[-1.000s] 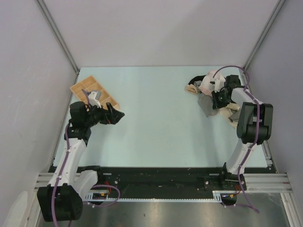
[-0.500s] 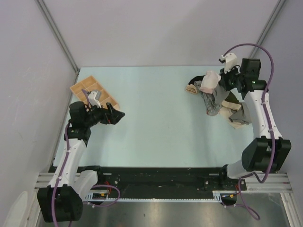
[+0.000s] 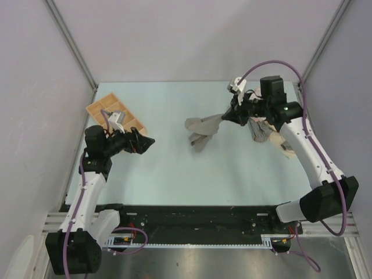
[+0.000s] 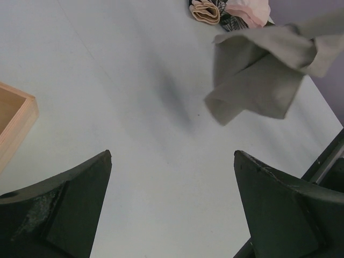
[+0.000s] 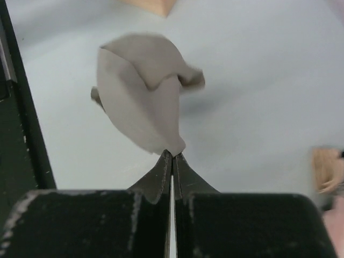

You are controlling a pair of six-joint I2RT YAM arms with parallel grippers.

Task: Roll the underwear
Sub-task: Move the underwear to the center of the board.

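The underwear [image 3: 201, 131] is a taupe-grey cloth hanging in the air over the middle of the table, crumpled and trailing to the left. It shows in the left wrist view [image 4: 260, 75] and the right wrist view [image 5: 142, 102]. My right gripper [image 3: 226, 116] is shut on one corner of it; in the right wrist view [image 5: 172, 154] the cloth comes out from the closed tips. My left gripper [image 3: 146, 141] is open and empty at the left of the table, near the tray, with its fingers [image 4: 64, 199] wide apart.
A wooden compartment tray [image 3: 103, 108] stands at the back left, its edge in the left wrist view [image 4: 16, 126]. A pile of other garments [image 3: 268, 129], striped, pink and tan, lies at the back right, under my right arm.
My right arm has swung left from the garment pile toward the table's middle, carrying the taupe-grey underwear out of the pile and into the air. My left arm has barely moved.
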